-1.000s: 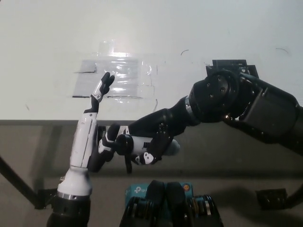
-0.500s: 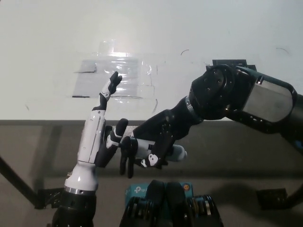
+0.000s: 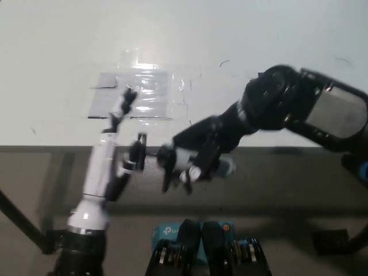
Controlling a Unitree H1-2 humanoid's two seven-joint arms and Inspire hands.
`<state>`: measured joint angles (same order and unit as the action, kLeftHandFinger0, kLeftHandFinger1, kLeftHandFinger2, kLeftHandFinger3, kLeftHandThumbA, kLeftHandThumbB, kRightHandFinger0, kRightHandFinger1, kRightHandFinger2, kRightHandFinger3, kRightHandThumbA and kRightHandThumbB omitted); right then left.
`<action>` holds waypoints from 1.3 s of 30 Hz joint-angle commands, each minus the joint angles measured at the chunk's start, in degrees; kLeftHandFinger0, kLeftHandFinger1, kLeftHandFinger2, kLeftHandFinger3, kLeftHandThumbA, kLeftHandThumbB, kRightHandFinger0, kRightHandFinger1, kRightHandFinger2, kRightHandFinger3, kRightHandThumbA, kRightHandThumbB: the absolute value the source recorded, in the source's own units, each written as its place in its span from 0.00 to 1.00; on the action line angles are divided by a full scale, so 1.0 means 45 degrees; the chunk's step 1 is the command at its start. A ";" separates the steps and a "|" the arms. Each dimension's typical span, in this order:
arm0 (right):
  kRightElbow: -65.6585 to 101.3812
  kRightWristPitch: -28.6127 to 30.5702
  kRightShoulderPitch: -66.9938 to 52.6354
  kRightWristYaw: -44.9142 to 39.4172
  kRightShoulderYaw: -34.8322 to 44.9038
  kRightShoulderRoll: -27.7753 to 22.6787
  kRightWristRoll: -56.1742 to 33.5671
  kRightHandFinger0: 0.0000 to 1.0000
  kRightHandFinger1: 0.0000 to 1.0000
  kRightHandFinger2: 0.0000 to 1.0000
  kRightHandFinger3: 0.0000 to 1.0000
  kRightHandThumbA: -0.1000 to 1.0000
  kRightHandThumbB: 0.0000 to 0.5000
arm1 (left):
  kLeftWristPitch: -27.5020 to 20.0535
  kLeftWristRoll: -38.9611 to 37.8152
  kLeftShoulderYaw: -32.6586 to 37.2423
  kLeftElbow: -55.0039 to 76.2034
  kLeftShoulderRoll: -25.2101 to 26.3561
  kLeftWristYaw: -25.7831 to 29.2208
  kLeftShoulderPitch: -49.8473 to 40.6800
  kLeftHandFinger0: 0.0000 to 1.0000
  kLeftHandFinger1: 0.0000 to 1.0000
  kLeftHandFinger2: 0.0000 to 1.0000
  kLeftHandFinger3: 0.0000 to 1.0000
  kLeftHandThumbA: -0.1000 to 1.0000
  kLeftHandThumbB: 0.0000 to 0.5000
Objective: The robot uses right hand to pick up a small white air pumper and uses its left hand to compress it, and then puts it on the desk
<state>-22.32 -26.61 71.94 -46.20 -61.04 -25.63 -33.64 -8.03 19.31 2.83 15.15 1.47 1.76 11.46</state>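
Right hand (image 3: 192, 164) grips the white air pump (image 3: 201, 167) off the counter (image 3: 241, 46) edge; left hand (image 3: 118, 144) beside it, fingers spread, empty.

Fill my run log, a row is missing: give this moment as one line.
right hand: shut on air pumper, off the desk edge | left hand: open beside it, apart | compression: not visible
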 commanded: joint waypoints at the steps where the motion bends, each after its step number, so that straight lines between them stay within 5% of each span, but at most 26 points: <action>1: -0.0984 -0.0070 0.0697 -0.0136 0.0793 -0.0752 0.2161 0.01 0.48 0.73 0.52 0.00 0.36 | -0.0072 -0.1093 -0.0696 0.0505 0.0307 0.0164 0.0125 1.00 1.00 1.00 1.00 1.00 0.66; 4: -0.1666 -0.0070 0.0692 -0.0370 0.1235 -0.0928 0.2886 0.00 0.33 0.64 0.54 0.00 0.30 | -0.0414 -0.1132 -0.1081 0.0463 0.0480 0.0325 0.0091 1.00 1.00 1.00 1.00 1.00 0.60; 5: -0.1819 -0.0034 0.0663 -0.0508 0.1465 -0.0965 0.3195 0.00 0.27 0.59 0.48 0.00 0.30 | -0.0541 -0.1290 -0.1208 0.0433 0.0493 0.0346 0.0090 1.00 1.00 1.00 1.00 1.00 0.59; 6: -0.1914 0.0502 0.0712 -0.0315 0.1407 -0.1156 0.3952 0.00 0.31 0.65 0.54 0.00 0.33 | -0.0406 -0.1394 -0.1356 0.0545 0.0520 0.0344 0.0044 1.00 1.00 1.00 1.00 1.00 0.59; 9: -0.2104 0.0523 0.0814 0.0050 0.1694 -0.1313 0.4769 0.00 0.32 0.65 0.40 0.00 0.32 | -0.0528 -0.1357 -0.1621 0.0663 0.0718 0.0311 -0.0163 1.00 1.00 1.00 1.00 1.00 0.59; 12: -0.2420 0.0828 0.1065 0.0625 0.1872 -0.1298 0.5845 0.00 0.46 0.79 0.87 0.00 0.19 | -0.0704 -0.1346 -0.1701 0.0671 0.0766 0.0300 -0.0442 1.00 1.00 1.00 1.00 1.00 0.60; 13: -0.3055 0.0841 0.1327 0.1146 0.1874 -0.1147 0.6403 0.06 0.56 0.88 1.00 0.00 0.22 | -0.0837 -0.1361 -0.1622 0.0659 0.0828 0.0209 -0.0694 1.00 1.00 1.00 1.00 1.00 0.57; 16: -0.4344 0.1498 0.1769 0.2076 0.1554 -0.0796 0.7755 0.06 0.54 0.85 1.00 0.00 0.29 | -0.0987 -0.1393 -0.1510 0.0611 0.0825 0.0141 -0.1142 1.00 1.00 1.00 1.00 1.00 0.56; 18: -0.5867 0.1809 0.2095 0.2852 0.1501 -0.0322 0.8292 0.05 0.46 0.85 0.91 0.00 0.31 | -0.1321 -0.1318 -0.1400 0.0368 0.0811 0.0173 -0.1379 1.00 1.00 1.00 1.00 1.00 0.52; 20: -0.6945 0.2403 0.2080 0.3357 0.1651 0.0034 0.8479 0.00 0.35 0.73 0.64 0.00 0.28 | -0.1445 -0.1205 -0.1311 0.0277 0.0770 0.0193 -0.1703 1.00 1.00 1.00 1.00 1.00 0.51; 21: -0.7606 0.2751 0.2098 0.3703 0.1722 0.0243 0.8577 0.02 0.39 0.79 0.81 0.00 0.31 | -0.1524 -0.1081 -0.1257 0.0178 0.0769 0.0210 -0.1870 1.00 1.00 1.00 1.00 1.00 0.52; 24: -0.8578 0.3219 0.2186 0.4197 0.1832 0.0616 0.8895 0.00 0.36 0.77 0.75 0.00 0.29 | -0.1613 -0.1005 -0.1214 0.0051 0.0782 0.0222 -0.2078 1.00 1.00 1.00 1.00 1.00 0.56; 25: -0.9172 0.3563 0.2203 0.4670 0.1934 0.0838 0.9049 0.03 0.40 0.81 0.77 0.00 0.30 | -0.1587 -0.0981 -0.1209 -0.0001 0.0779 0.0222 -0.2210 1.00 1.00 1.00 1.00 1.00 0.58; 26: -0.9495 0.4008 0.2155 0.5349 0.1819 0.0973 0.9452 0.09 0.49 0.87 0.45 0.00 0.32 | -0.1484 -0.1060 -0.1215 0.0006 0.0774 0.0175 -0.2315 1.00 1.00 1.00 1.00 1.00 0.62; 27: -0.9714 0.4187 0.2143 0.5656 0.1825 0.1063 0.9574 0.18 0.60 0.99 0.46 0.00 0.36 | -0.1512 -0.1104 -0.1215 -0.0023 0.0769 0.0170 -0.2362 1.00 1.00 1.00 1.00 1.00 0.62; 29: -1.0260 0.4624 0.2079 0.6405 0.1908 0.1312 0.9794 0.27 0.64 0.84 0.27 0.00 0.33 | -0.1642 -0.1191 -0.1217 -0.0129 0.0788 0.0158 -0.2481 1.00 1.00 1.00 1.00 1.00 0.63; 30: -1.0457 0.4843 0.2051 0.6663 0.1965 0.1403 0.9882 0.28 0.66 0.85 0.25 0.00 0.33 | -0.1690 -0.1214 -0.1214 -0.0172 0.0800 0.0149 -0.2519 1.00 1.00 1.00 1.00 1.00 0.63; 31: -1.0658 0.4901 0.2033 0.6988 0.2003 0.1510 0.9956 0.33 0.69 0.82 0.29 0.00 0.35 | -0.1702 -0.1229 -0.1197 -0.0182 0.0836 0.0102 -0.2573 1.00 1.00 1.00 1.00 1.00 0.63; 32: -1.0849 0.5045 0.2006 0.7269 0.2054 0.1608 1.0028 0.44 0.74 0.82 0.45 0.07 0.34 | -0.1737 -0.1264 -0.1174 -0.0219 0.0867 0.0055 -0.2627 1.00 1.00 1.00 1.00 1.00 0.63; 34: -1.0978 0.4988 0.2027 0.6946 0.2276 0.1726 0.9933 0.86 1.00 1.00 1.00 0.40 0.52 | -0.1728 -0.1252 -0.1119 -0.0267 0.0908 -0.0026 -0.2699 1.00 1.00 1.00 1.00 1.00 0.63; 35: -1.1033 0.5019 0.2021 0.6657 0.2379 0.1756 0.9866 1.00 1.00 1.00 1.00 0.48 0.64 | -0.1761 -0.1202 -0.1106 -0.0297 0.0945 -0.0036 -0.2722 1.00 1.00 1.00 1.00 1.00 0.62; 39: -1.1155 0.5720 0.1915 0.6425 0.2589 0.1830 1.0373 1.00 1.00 1.00 1.00 0.61 0.83 | -0.1645 -0.1168 -0.1028 -0.0176 0.1006 -0.0085 -0.2728 1.00 1.00 1.00 1.00 1.00 0.62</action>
<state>-71.38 -10.05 74.68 -23.45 -51.90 -17.56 6.71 -11.81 14.91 -2.58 13.49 4.78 1.73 -0.68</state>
